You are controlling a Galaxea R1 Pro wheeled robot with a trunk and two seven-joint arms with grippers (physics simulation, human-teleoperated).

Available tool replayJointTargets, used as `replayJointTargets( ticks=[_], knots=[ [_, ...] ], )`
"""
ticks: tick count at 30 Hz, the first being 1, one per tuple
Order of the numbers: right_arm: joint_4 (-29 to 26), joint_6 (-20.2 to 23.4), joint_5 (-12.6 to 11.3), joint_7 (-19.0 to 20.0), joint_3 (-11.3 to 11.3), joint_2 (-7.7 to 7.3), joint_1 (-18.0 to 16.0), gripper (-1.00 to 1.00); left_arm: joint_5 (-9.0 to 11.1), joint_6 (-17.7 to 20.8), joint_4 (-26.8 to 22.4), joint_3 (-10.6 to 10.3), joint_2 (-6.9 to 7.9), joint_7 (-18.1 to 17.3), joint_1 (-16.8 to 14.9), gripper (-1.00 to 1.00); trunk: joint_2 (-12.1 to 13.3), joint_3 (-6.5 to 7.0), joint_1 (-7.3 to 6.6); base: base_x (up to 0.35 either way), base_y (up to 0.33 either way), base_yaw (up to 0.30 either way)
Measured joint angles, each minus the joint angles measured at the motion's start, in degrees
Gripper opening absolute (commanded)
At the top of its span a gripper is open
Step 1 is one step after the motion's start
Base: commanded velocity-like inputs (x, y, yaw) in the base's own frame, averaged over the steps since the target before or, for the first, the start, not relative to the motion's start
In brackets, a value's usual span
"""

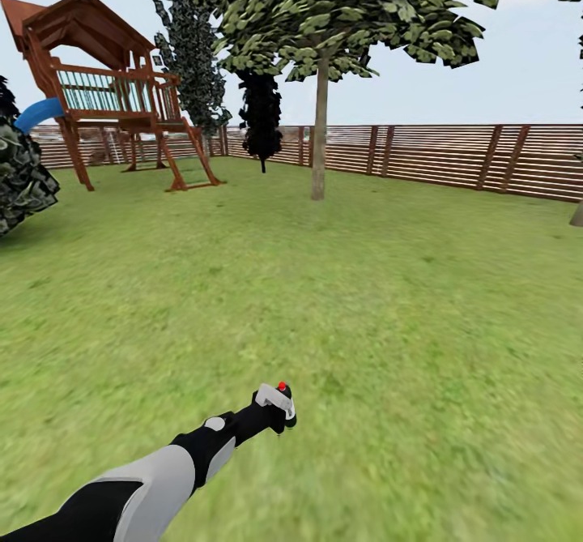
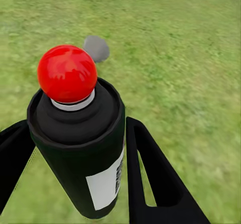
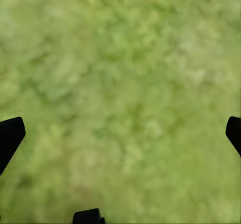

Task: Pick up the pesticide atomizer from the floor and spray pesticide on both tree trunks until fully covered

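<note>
While the robot stands out on the lawn (image 1: pixel 389 299), its left arm reaches forward and low, and the left gripper (image 1: pixel 275 412) is clamped around the pesticide atomizer (image 1: pixel 277 400). Seen from the head, the sprayer looks like a small dark object with a red dot on top, held above the grass. Up close in the left wrist view, the atomizer (image 2: pixel 83 148) is a dark cylinder with a white label on its side and a round red button on top, and the two black fingers (image 2: pixel 150 179) press against it from either side. A small grey disc (image 2: pixel 96 48) shows just beyond the red button.

Ahead, well apart from the gripper, stands one tree (image 1: pixel 324 7) with a straight bare tree trunk (image 1: pixel 320 129) and a blotchy green canopy. A second trunk (image 1: pixel 576 216) just peeks in at the far right edge. A brown slatted fence (image 1: pixel 453 153) runs behind them, with a dark conifer (image 1: pixel 261 117) near it. A wooden playset (image 1: pixel 113 88) with a blue slide sits off to the left, beside a dark shrub (image 1: pixel 20 177).

The right gripper (image 3: pixel 120 133) points down at blurred grass, its black fingertips (image 3: pixel 10 136) spread wide at opposite edges with nothing between them
</note>
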Motion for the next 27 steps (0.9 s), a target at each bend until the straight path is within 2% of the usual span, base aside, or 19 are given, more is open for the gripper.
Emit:
replayJointTargets(
  ticks=[27],
  knots=[
    [0.0,0.0,0.0,0.0,0.0,0.0,0.0,1.0,0.0,0.0,0.0,0.0,0.0,0.0,0.0,-1.0,0.0,0.0,0.0,0.348,0.0,-0.028]
  ],
)
